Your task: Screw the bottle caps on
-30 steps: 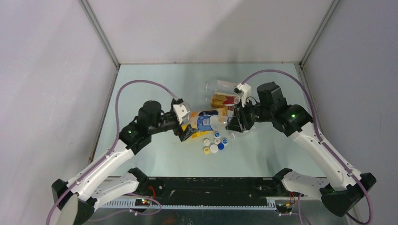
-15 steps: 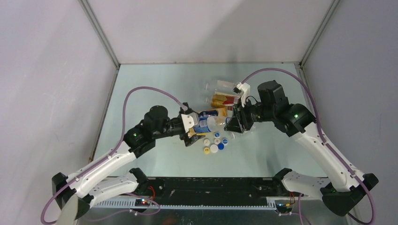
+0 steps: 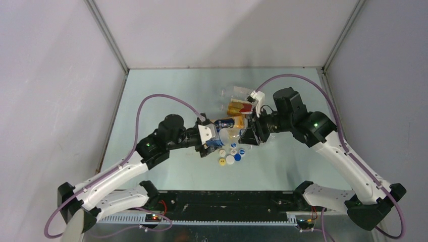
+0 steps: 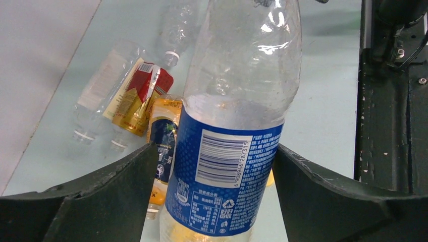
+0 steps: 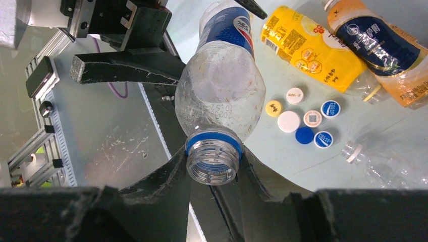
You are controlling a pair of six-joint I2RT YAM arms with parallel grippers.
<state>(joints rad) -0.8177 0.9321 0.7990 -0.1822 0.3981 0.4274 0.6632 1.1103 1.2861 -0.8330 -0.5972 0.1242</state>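
The right fingers (image 5: 262, 176) clamp the open threaded neck of the clear blue-labelled bottle (image 5: 222, 96). The left fingers (image 4: 116, 191) stand wide astride its label, grip unclear. Loose bottle caps (image 5: 288, 121) lie on the desk (image 3: 161, 96) just nearer, with other bottles (image 5: 308, 50) beyond.

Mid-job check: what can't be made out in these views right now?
Blue-label bottle, its base: left wrist view, cut off by the bottom edge.
Right claw, its gripping faces: right wrist view, hidden by the bottle's neck ring.
Print on the caps: top view, too small to read.
Plain clear bottle, its body: right wrist view, cut off by the right edge and the claw's housing.
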